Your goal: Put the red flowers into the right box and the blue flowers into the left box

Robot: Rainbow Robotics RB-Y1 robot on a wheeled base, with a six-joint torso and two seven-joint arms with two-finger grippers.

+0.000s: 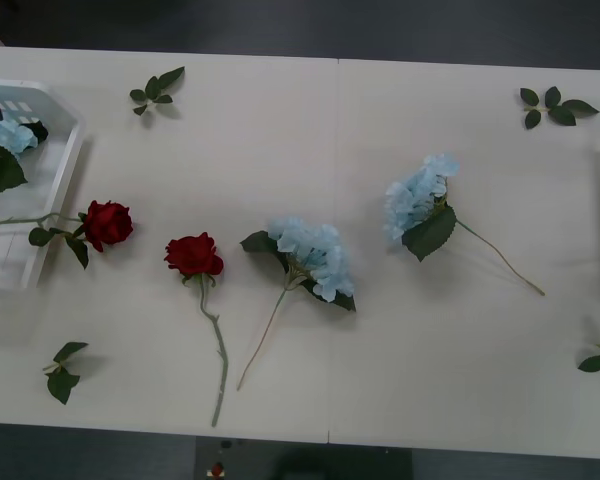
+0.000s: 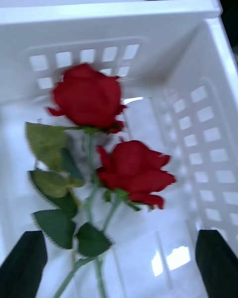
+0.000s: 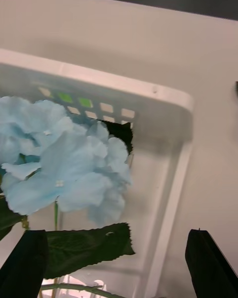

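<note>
Both grippers open – left gripper [image 3: 116, 270] over left box [image 3: 163, 99]

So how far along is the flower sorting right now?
Roughly halfway. Done: two red roses lie in the right box, and two blue flowers lie in the left box. In hand: nothing; both claws hang open over their boxes. Left: one rose and two blue flowers on the table, and one rose across the left box's rim.

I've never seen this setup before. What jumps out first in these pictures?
Four flowers lie in a loose row across the white table: two red roses toward the left (one across the left box's rim), two pale blue flowers toward the right. Two more roses already lie in a white basket, and two more blue flowers in the left box.
</note>
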